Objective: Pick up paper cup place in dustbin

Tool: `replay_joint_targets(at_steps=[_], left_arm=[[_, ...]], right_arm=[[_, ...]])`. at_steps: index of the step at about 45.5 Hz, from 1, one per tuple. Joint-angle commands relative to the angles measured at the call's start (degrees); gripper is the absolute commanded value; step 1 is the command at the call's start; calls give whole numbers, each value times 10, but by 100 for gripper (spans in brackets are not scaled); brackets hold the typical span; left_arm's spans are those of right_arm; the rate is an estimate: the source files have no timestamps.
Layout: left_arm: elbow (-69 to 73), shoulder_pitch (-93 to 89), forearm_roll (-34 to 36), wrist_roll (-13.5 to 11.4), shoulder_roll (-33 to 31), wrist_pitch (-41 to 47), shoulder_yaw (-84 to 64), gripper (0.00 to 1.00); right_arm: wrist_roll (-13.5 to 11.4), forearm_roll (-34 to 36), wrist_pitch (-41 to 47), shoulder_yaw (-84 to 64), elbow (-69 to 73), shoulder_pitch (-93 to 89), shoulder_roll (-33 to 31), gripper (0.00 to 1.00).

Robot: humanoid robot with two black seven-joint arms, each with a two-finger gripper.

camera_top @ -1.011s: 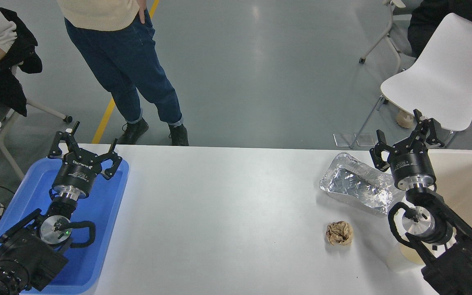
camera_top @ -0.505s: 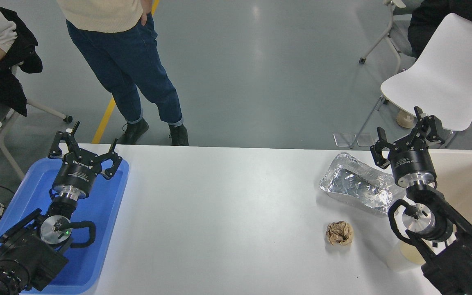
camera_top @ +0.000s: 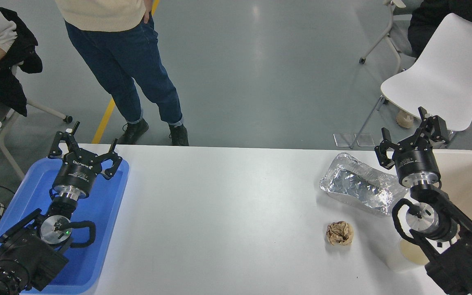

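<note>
Right gripper [camera_top: 410, 135] hangs wide open, empty, above the foil tray [camera_top: 357, 185]. Paper cup [camera_top: 404, 256] sits upright near our forearm, so we'd reach back w/ it. Left gripper [camera_top: 83, 149] parked open over blue tray [camera_top: 100, 213].

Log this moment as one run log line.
right gripper: open, empty, raised beside dustbin | paper cup: upright on table, partly behind right arm | left gripper: open, over blue tray

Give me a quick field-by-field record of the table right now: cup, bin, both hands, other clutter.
cup: paper cup upright near the table's front right, partly hidden by the right arm
bin: dustbin at the right edge
right hand: right hand open, empty, raised beside the bin's far end
left hand: left hand open, parked over the blue tray
clutter: foil tray, brown paper ball
</note>
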Motion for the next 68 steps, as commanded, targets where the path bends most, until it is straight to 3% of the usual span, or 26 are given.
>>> replay_joint_targets(at_steps=[1,6,9,23,33,41,50,65,68], left_arm=[[0,0,0,0,0,0,0,100],[0,1,0,0,0,1,0,100],[0,0,0,0,0,0,-1,100],[0,0,0,0,0,0,-1,100],[0,0,0,0,0,0,0,100],[0,0,0,0,-1,0,0,100],[0,-1,0,1,-1,0,0,100],[0,-1,1,1,-1,0,0,100],[0,-1,1,1,-1,0,0,100]], right_arm=[[-1,0,-5,-23,-8,-1,-28,100],[-5,2,-3,-31,-10,-4,-38,100],[-4,9,-5,-82,-4,-1,-77,100],[-3,50,9,-472,1,139,-239,100],[-2,51,14,-792,11,324,-281,100],[-2,50,61,-931,37,438,-328,100],[-2,47,133,-1137,43,592,-312,100],[-5,39,433,-1429,57,874,-235,100],[-4,28,433,-1462,57,931,-216,100]])
